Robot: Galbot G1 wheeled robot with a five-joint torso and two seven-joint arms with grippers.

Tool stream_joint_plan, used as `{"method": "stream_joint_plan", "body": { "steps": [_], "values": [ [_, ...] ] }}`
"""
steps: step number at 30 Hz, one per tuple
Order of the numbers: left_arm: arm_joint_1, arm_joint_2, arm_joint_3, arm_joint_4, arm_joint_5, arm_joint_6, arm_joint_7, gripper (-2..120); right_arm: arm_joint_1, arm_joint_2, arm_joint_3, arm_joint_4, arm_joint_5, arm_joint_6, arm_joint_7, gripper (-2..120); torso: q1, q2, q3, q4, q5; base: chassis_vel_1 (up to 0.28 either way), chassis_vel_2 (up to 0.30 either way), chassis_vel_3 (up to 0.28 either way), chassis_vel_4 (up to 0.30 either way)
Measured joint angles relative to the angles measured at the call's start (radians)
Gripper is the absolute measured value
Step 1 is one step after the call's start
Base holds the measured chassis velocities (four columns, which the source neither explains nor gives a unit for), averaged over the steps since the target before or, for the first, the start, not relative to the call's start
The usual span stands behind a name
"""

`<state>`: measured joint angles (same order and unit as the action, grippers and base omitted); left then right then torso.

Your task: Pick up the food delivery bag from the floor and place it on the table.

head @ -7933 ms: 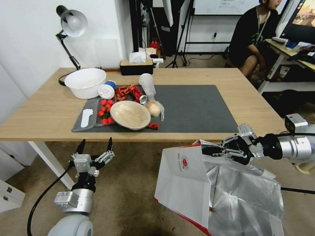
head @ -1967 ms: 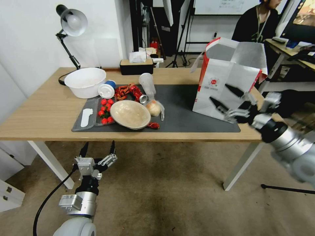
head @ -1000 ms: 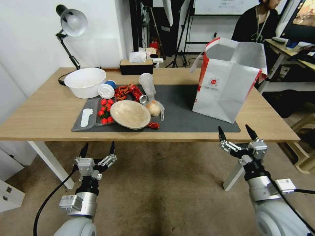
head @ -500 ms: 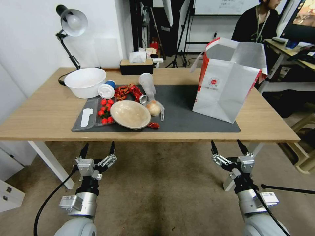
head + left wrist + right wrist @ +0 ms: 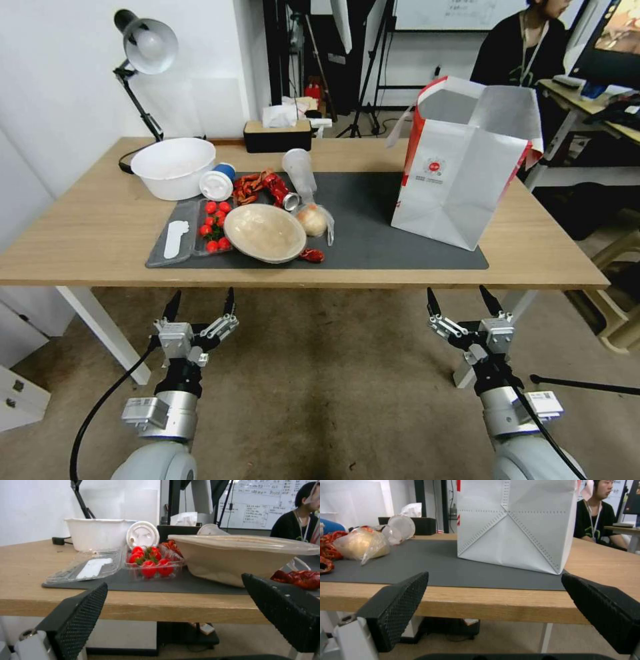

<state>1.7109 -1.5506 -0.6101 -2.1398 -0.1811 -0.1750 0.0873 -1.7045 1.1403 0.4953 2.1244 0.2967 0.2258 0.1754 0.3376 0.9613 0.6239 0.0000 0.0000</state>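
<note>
The food delivery bag (image 5: 460, 180) stands upright on the table (image 5: 80, 233), toward its right end, with its long axis vertical and its open mouth facing up, showing the silver lining. The face with the small red logo looks toward the robot and a little to its left. Its base sits partly on the dark grey mat (image 5: 393, 227), with the near right corner reaching the mat's edge. In the right wrist view the bag (image 5: 516, 525) rises just beyond the table's front edge, its creased side panel facing the camera.

On the left half of the mat lies a tan bowl (image 5: 265, 233). Beside it, an open clear box (image 5: 212, 228) holds small red tomatoes, and its lid carries a white label. Behind these stand a white tub (image 5: 173, 168), a lidded cup (image 5: 217, 183) lying on its side, red crayfish (image 5: 257, 187) and a small clear bag with something round and pale inside (image 5: 315, 220). A black tissue box (image 5: 277, 137) sits at the far edge and a desk lamp (image 5: 143, 53) leans over the left corner.

Both arms hang below the table's front edge, over the carpet. The left gripper (image 5: 199, 305) has its fingers spread and empty under the tomatoes; the right gripper (image 5: 461, 303) is likewise spread wide, holding nothing, well apart from the bag.
</note>
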Motion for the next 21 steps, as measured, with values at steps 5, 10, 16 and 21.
{"method": "stream_joint_plan", "body": {
  "steps": [5, 10, 16, 21],
  "values": [
    [0.001, 0.001, 0.0, 0.0, 0.001, -0.002, 0.001, 100, -0.001, 0.0, 0.0, 0.0, -0.003, 0.0, -0.001, 100, 0.0, 0.0, 0.0, 0.0, -0.0001, 0.0, 0.0, 0.0, 0.0],
    [0.002, 0.001, 0.0, -0.001, 0.002, -0.002, 0.001, 100, -0.003, 0.001, 0.0, 0.0, -0.004, 0.0, -0.002, 100, 0.0, 0.0, 0.0, 0.0, 0.0, 0.0, 0.0, 0.0, 0.0],
    [0.004, 0.002, 0.0, -0.003, 0.004, -0.002, 0.001, 100, -0.003, 0.001, 0.0, 0.0, -0.005, 0.0, -0.004, 100, 0.0, 0.0, 0.0, 0.0, 0.0, 0.0, 0.0, 0.0, 0.0],
    [0.006, 0.002, 0.0, -0.006, 0.006, -0.002, 0.001, 100, -0.002, 0.002, -0.001, -0.003, -0.008, 0.001, -0.005, 100, 0.0, 0.0, 0.0, 0.0, 0.0, 0.0, 0.0, 0.0, 0.0]
  ]
}}
